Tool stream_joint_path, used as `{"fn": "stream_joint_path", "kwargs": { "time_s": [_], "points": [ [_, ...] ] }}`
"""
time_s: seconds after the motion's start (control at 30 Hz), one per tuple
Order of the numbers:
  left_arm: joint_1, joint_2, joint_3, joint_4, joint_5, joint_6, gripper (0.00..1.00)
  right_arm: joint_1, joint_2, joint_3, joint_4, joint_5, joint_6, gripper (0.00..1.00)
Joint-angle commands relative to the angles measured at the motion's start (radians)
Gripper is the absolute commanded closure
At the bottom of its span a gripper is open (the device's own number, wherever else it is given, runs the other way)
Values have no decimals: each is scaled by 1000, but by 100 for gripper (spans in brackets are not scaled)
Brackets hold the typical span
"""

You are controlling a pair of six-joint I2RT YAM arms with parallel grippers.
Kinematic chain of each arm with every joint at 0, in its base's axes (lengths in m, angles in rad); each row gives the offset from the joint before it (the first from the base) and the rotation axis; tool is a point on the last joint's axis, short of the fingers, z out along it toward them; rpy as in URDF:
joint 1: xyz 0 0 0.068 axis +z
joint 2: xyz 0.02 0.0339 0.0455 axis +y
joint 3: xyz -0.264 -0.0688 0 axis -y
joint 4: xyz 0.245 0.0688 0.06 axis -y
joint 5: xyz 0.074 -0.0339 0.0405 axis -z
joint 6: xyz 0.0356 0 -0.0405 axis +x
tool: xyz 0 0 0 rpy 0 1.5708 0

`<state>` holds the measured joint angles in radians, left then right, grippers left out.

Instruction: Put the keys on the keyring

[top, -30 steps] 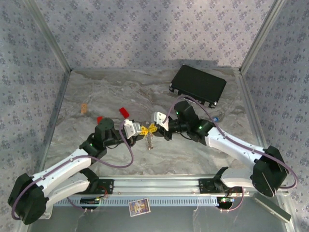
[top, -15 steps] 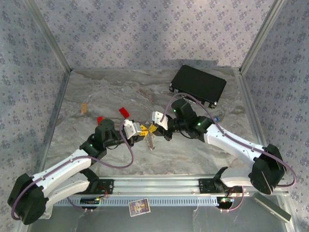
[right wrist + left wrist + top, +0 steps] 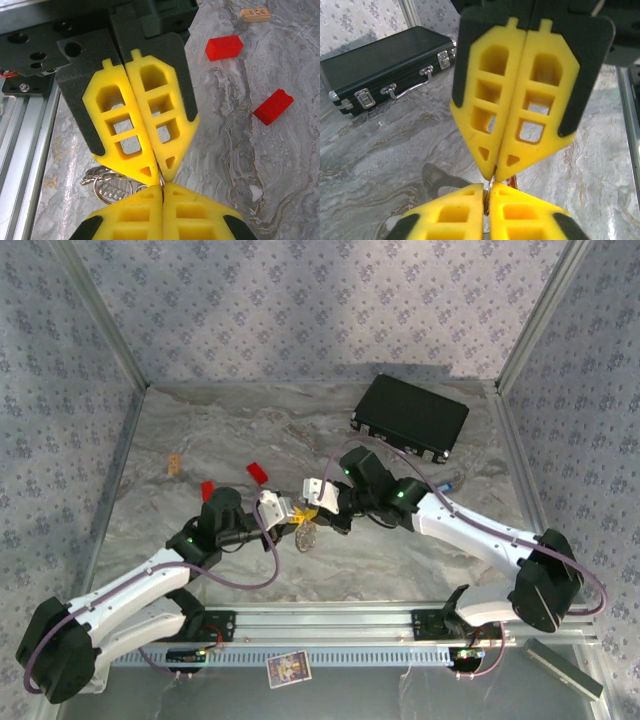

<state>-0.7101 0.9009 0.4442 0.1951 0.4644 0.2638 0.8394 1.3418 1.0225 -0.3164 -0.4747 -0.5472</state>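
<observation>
Edgewise, keyring (image 3: 487, 194) along seam of fingers (image 3: 490, 140)

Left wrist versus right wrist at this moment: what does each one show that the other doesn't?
Left wrist: the black case with silver latches. Right wrist: two red bricks, a tan tile, the aluminium rail. Both: left gripper and right gripper shut, tip to tip, a thin metal loop pinched between them.
</observation>
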Motion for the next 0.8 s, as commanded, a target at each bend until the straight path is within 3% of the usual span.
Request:
{"fn": "stream_joint_path", "kwargs": {
  "time_s": [0.0, 0.07, 0.1, 0.13, 0.2, 0.77],
  "points": [
    [-9, 7, 40, -14, 24, 15, 100, 5, -9, 36, -4, -37, -15, 100],
    [-8, 4, 38, -9, 29, 13, 100, -15, -24, 15, 35, -63, 18, 100],
    [-9, 3, 35, -1, 29, 9, 100, -24, -31, -1, 59, -69, 39, 94],
    [-9, -1, 28, 16, 29, 2, 100, -40, -39, -22, 87, -79, 64, 81],
    [-9, -11, 7, 63, 29, -15, 100, -72, -56, -67, 138, -109, 97, 74],
    [-9, -40, -59, 204, 13, -77, 100, -87, -65, -201, 256, -145, 194, 70]
  ]
}}
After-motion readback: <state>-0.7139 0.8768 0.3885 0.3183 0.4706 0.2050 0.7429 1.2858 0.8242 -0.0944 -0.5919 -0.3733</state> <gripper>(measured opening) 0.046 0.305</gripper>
